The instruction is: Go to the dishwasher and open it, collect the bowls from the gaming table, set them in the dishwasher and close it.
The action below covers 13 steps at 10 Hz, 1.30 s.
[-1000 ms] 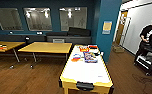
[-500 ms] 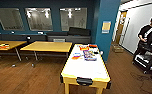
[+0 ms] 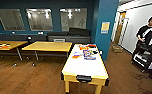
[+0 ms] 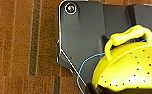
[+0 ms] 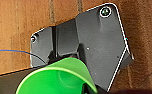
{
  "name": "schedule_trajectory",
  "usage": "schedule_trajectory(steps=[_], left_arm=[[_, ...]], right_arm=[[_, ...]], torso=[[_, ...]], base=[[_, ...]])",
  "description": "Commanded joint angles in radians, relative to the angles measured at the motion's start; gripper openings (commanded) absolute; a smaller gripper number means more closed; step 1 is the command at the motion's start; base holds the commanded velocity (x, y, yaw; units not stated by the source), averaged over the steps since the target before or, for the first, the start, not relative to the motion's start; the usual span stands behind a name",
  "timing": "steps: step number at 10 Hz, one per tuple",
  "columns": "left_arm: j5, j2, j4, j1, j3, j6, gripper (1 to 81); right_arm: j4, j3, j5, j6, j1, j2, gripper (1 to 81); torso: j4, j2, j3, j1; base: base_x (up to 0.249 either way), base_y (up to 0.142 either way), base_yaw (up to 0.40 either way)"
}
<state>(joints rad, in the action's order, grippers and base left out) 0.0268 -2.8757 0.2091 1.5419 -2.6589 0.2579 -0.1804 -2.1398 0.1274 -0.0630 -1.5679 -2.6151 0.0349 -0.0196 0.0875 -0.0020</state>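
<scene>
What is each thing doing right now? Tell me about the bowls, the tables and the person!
yellow-green bowl: up close at the left wrist, dotted with little holes, looped handle on top.
bright green bowl: up close at the right wrist, its hollow side showing.
gaming table: standing on the wooden floor, game boxes lying at its far end.
wooden-topped table: standing to the left of it.
person: standing at a cart.

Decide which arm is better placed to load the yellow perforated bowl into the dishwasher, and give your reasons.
Left, probably. The yellow perforated bowl hangs close by the left wrist, above the wooden floor, so that arm seems to carry it. The green bowl sits likewise by the right wrist.
</scene>
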Motion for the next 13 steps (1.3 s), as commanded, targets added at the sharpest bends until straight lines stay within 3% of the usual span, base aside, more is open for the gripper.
schedule_trajectory(steps=[1,13], left_arm=[[-0.054,0.015,0.010,-0.039,-0.006,-0.006,1.0],[-0.053,0.012,0.007,-0.039,-0.007,-0.006,1.0]], right_arm=[[0.015,0.014,-0.057,-0.005,0.044,0.027,1.0],[0.013,0.005,-0.057,-0.003,0.042,0.016,1.0]], torso=[[0.000,0.000,0.000,0.002],[0.000,0.000,0.000,0.003]], base=[[0.000,0.000,0.000],[0.000,0.000,-0.022]])
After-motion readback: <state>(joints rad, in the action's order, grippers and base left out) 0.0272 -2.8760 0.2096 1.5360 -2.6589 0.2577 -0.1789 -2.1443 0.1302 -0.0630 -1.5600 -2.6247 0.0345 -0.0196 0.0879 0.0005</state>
